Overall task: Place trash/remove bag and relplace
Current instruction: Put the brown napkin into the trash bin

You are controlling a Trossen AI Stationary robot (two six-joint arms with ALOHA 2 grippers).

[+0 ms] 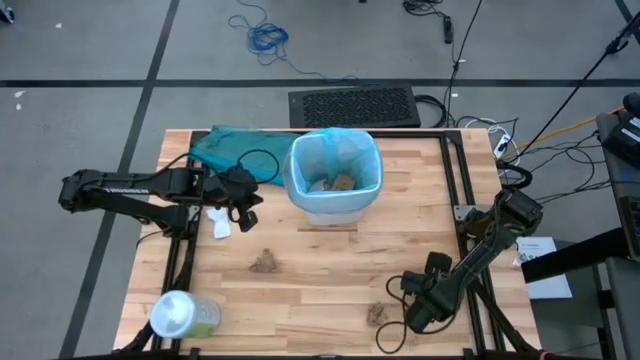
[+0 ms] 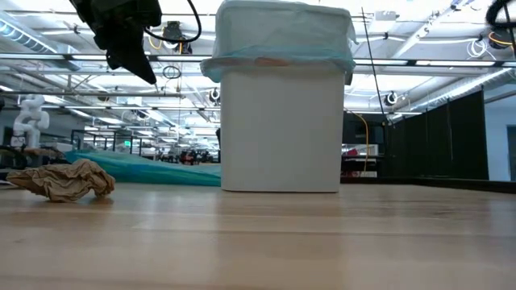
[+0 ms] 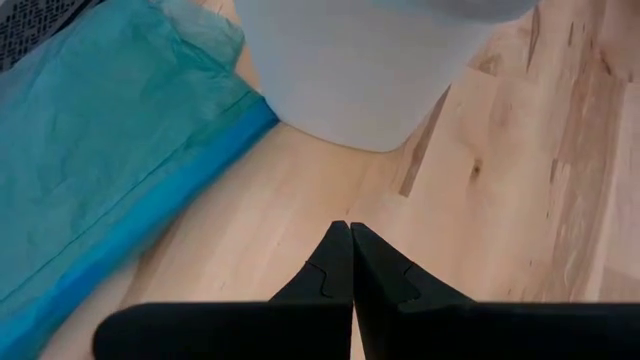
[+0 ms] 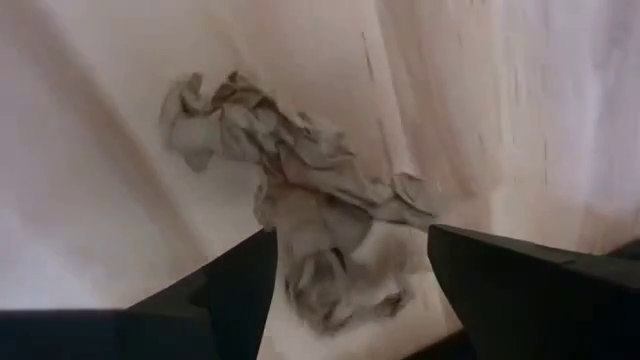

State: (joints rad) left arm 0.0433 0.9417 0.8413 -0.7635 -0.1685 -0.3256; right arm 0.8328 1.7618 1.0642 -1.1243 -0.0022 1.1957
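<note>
Right wrist view: the right gripper [image 4: 350, 300] is seen spread wide, 1 crumpled brown paper wad [image 4: 300, 210] lying between its fingers on the table [image 4: 90, 200]. The wad is judged light, soft and crushable; its bulky middle is best pinched.

The left gripper [image 3: 350, 250], pressed together, is held beside the bin [image 3: 360, 70].

Two dark, nearly black arms of slim tubes and chunky joints. White lettering along the left arm [image 1: 118, 187]. Black cable looping off its wrist. Boxy grey-black joint on the right arm [image 1: 505, 215]. Matte black, wedge-shaped jaws with notched inner edges.
</note>
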